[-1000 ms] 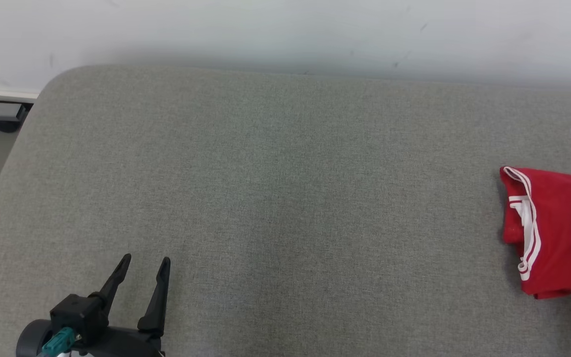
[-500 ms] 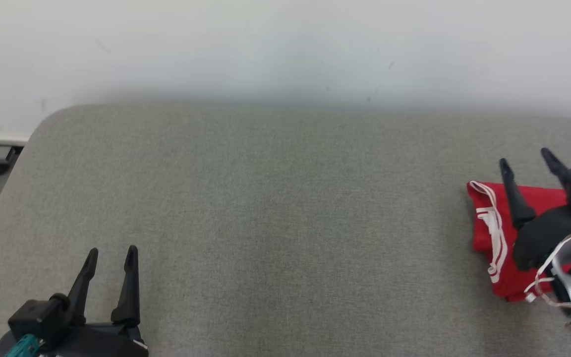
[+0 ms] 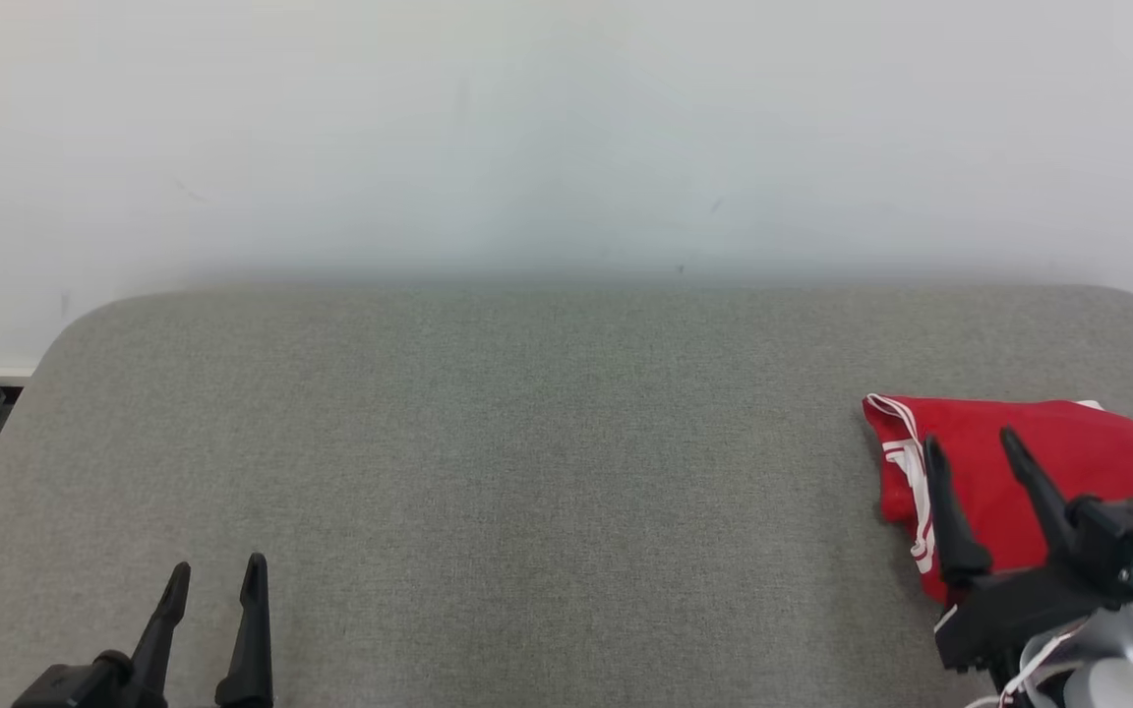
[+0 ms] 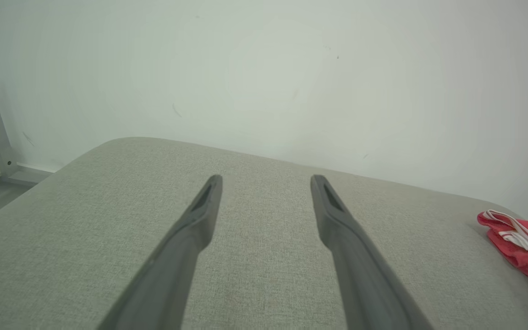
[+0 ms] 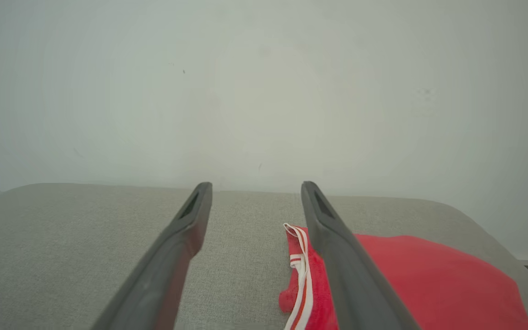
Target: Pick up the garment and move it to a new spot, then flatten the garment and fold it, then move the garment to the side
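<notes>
Left gripper (image 3: 217,570), fingers spread apart, nothing between them, parked over bare grey cushion (image 3: 527,442); the garment is well off to its right, seen at the edge of its wrist view (image 4: 520,247). Pale wall (image 3: 566,128) is ahead of both grippers. Right gripper (image 3: 972,442), fingers also spread wide and empty. From its wrist cam (image 5: 255,188) one finger lies across the garment's striped edge, the other is over bare cushion, so the gap straddles that edge. Can't tell if the tips touch cloth. The garment (image 3: 1098,442) is red with white stripe trim, lying in a compact folded packet just ahead of and under the right gripper's fingers, near the cushion's right end. Likely light, soft and limp: it will sag and unfold when lifted, and layers may slip apart. Best hold is probably the trimmed hem (image 5: 301,261), pinching through all layers at the edge nearest the fingers.
</notes>
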